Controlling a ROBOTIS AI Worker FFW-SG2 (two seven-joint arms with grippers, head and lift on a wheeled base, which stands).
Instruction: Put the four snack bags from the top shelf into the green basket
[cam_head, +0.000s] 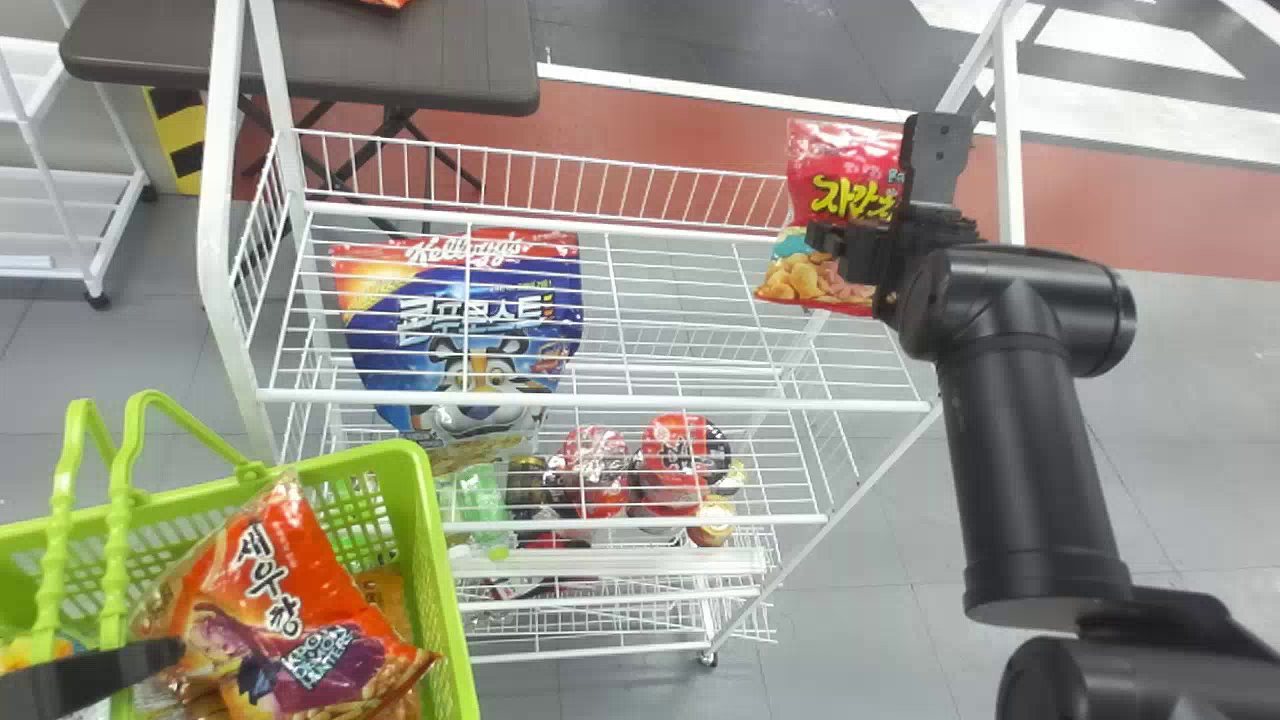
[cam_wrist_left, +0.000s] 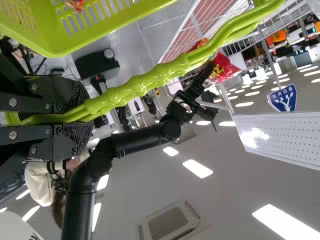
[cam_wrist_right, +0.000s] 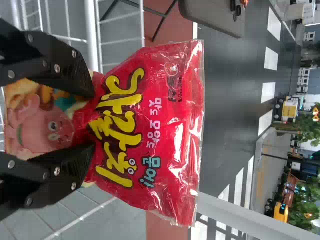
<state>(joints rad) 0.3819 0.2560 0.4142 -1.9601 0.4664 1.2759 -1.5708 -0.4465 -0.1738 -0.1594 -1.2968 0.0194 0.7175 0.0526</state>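
Right fingers (cam_wrist_right: 60, 65) are clamping the red snack bag (cam_wrist_right: 150, 120) mid-body, near the right end of the shelf (cam_head: 640, 402) | left fingers (cam_wrist_left: 37, 100) are gripping the handles (cam_wrist_left: 150, 80) of the green basket (cam_head: 447, 580) | bag is probably handling light, soft, slippery, crushable; gentle mid-body holding is looking safer

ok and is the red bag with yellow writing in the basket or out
Out: the right end effector grips the red bag at the white shelf's right end, away from the green basket.
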